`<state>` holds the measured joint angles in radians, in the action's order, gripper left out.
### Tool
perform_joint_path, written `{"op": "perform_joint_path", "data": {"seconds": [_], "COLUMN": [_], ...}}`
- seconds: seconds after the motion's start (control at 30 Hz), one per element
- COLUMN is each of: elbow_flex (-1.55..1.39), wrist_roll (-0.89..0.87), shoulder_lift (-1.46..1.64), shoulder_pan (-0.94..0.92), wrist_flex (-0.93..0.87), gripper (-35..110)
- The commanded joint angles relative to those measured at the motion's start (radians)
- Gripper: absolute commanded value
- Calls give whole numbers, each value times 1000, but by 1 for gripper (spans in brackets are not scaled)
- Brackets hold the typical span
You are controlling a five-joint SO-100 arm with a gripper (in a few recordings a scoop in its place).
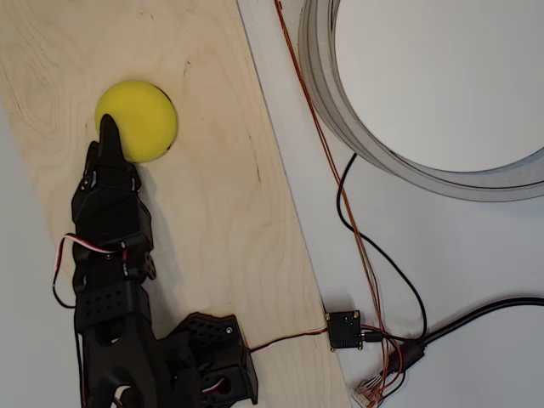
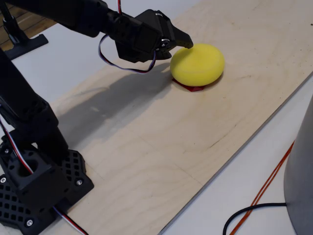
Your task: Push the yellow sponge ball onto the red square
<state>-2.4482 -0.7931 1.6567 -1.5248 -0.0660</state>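
The yellow sponge ball (image 1: 138, 120) (image 2: 198, 64) rests on the pale wooden board (image 1: 212, 195) (image 2: 161, 127). In the fixed view a sliver of the red square (image 2: 191, 88) peeks out from under the ball's near edge; the ball covers the remainder. My black gripper (image 1: 109, 129) (image 2: 185, 44) is part open with nothing held, its pointed tip touching the ball's side, at the ball's lower left in the overhead view.
The arm's black base (image 1: 161, 365) (image 2: 34, 181) sits at the board's near end. A large grey ring (image 1: 408, 144) lies on the white table to the right, with orange and black cables (image 1: 365, 255) and a small black module (image 1: 345, 330) beside the board's edge.
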Motion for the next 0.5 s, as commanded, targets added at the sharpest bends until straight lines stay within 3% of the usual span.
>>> {"op": "perform_joint_path", "data": {"seconds": [0.0, 0.33, 0.47], "elbow_flex": [-12, -17, 14], "wrist_roll": [-25, 29, 227], "shoulder_lift": [66, 178, 241], "shoulder_pan": [12, 12, -32], "wrist_flex": [6, 8, 60], "gripper": [20, 21, 21]}}
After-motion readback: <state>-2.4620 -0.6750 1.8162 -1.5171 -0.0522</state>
